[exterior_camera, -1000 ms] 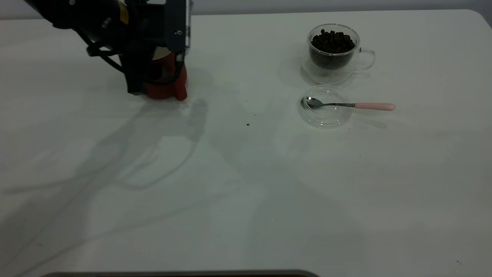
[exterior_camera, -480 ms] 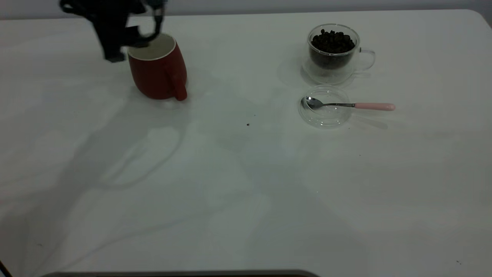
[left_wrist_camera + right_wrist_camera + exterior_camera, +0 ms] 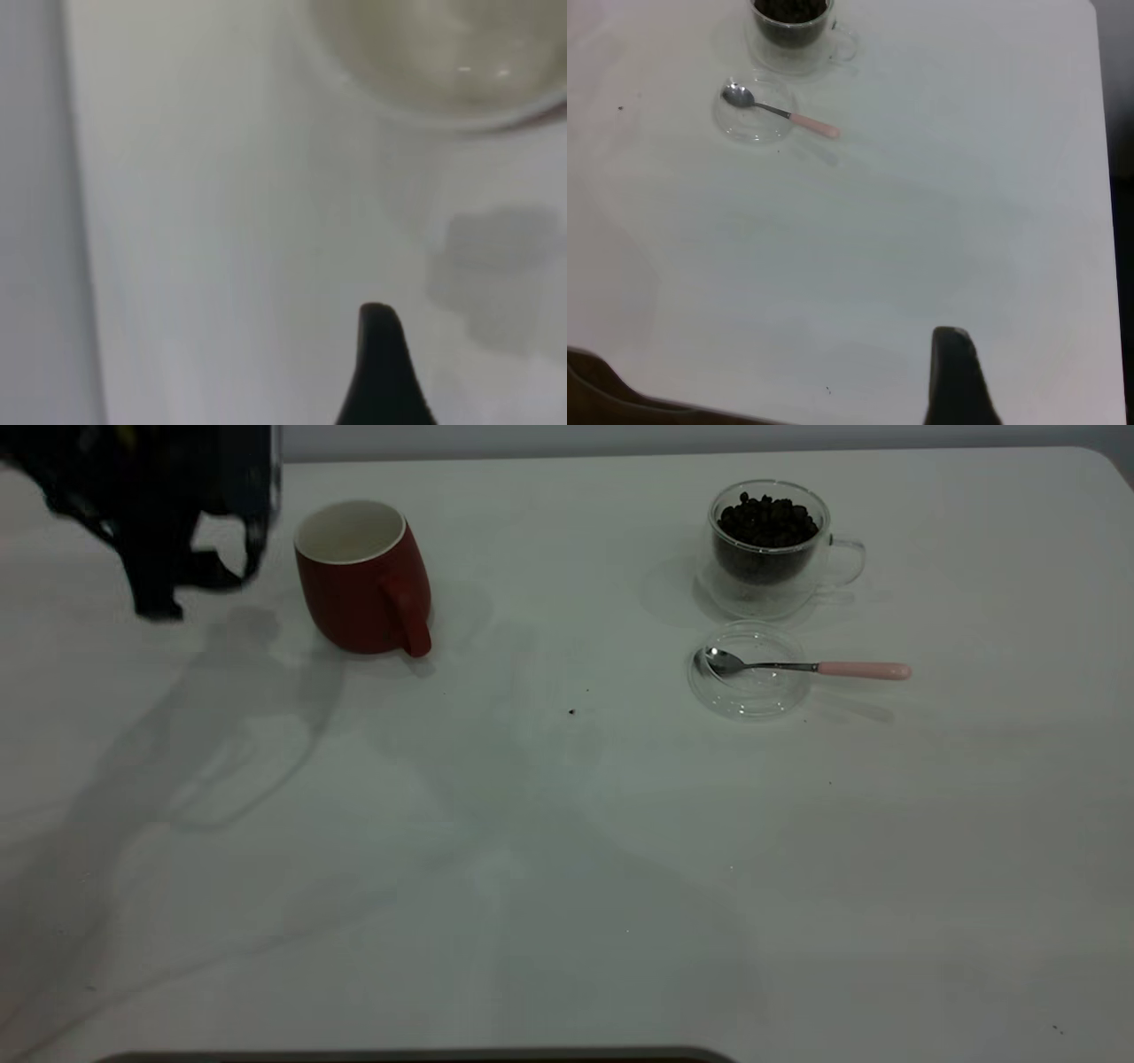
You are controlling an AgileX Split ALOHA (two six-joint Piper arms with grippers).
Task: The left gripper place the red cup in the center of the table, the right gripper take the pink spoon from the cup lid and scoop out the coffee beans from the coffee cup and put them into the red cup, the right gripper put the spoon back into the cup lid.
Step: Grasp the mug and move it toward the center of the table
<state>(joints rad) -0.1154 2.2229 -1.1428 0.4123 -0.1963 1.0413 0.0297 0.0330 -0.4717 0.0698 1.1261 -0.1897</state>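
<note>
The red cup (image 3: 363, 580) stands upright at the table's far left, handle toward the front, and nothing holds it. Its cream inside shows in the left wrist view (image 3: 434, 53). My left gripper (image 3: 190, 598) is open and empty, raised just left of the cup. The glass coffee cup (image 3: 767, 540) full of beans stands at the far right. In front of it lies the clear lid (image 3: 751, 686) with the pink-handled spoon (image 3: 864, 670) resting across it, bowl in the lid. The right gripper is outside the exterior view. One of its fingers (image 3: 952, 372) shows far from the spoon (image 3: 784, 112).
The white table (image 3: 567, 850) is bare across its middle and front. A few dark specks (image 3: 571, 711) lie near the centre. The table's right edge (image 3: 1103, 177) shows in the right wrist view.
My left gripper has let go of the red cup, lifted and moved away to the left. The cup stays where it was set down. Spoon, lid and coffee cup have not moved.
</note>
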